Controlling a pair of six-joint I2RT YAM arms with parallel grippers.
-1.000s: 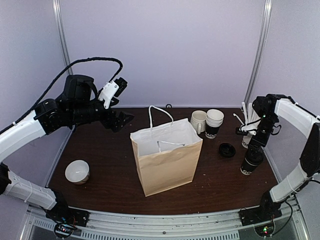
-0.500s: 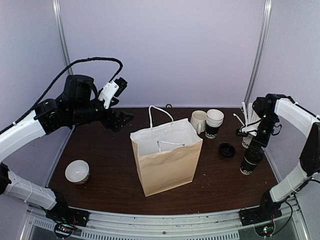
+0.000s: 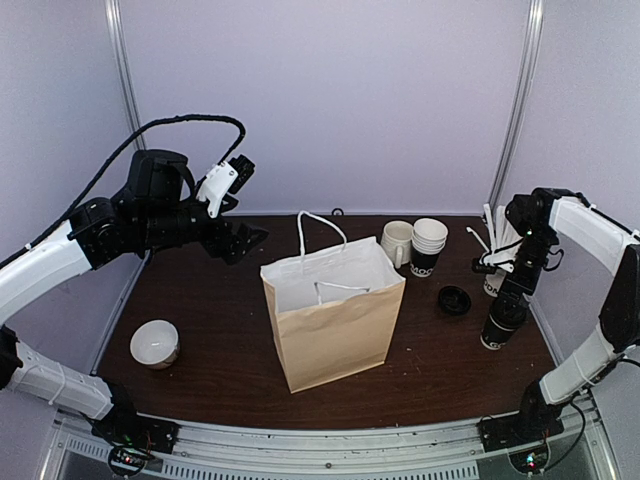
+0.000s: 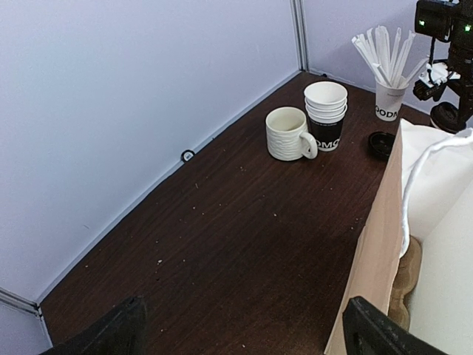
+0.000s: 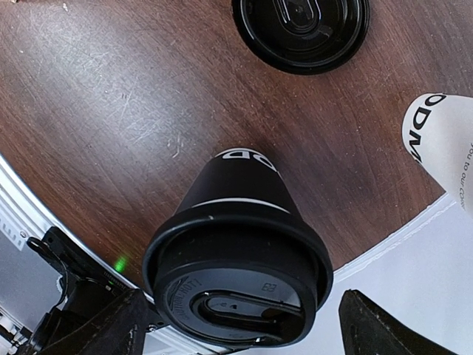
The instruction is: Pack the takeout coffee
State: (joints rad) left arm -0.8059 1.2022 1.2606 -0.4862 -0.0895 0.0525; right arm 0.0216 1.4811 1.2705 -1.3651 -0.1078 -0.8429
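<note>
1. My left gripper (image 3: 243, 238): held in the air over the far left of the table (image 3: 220, 360), well apart from everything on it. Fingers (image 4: 118, 336) spread wide with nothing between them.

2. Small round bowl (image 3: 155, 343): white inside, standing alone near the table's left front.

3. Brown paper bag (image 3: 333, 315): upright at the centre, mouth open, white lining and white cord handles showing. I cannot make out any contents.

4. White ceramic mug (image 3: 397, 240): behind the bag to the right, with its handle towards the stack of paper cups (image 3: 429, 245) just beside it. The stacked cups are white with black lower bands.

5. Loose black lid (image 3: 454, 299): lying flat on the wood between the stack and the coffee.

6. Paper cup of white sticks (image 3: 492, 272): far right, by the wall.

7. Takeout coffee (image 3: 502, 325): upright on the table at the right edge, just in front of the sticks cup and well apart from the bag. Black lid fitted, white lettering on its dark band.

8. My right gripper (image 3: 511, 298): pointing down directly over the coffee. In the wrist view my fingers (image 5: 111, 325) stand wide, one on each side of the lid, and neither presses on it.
</note>
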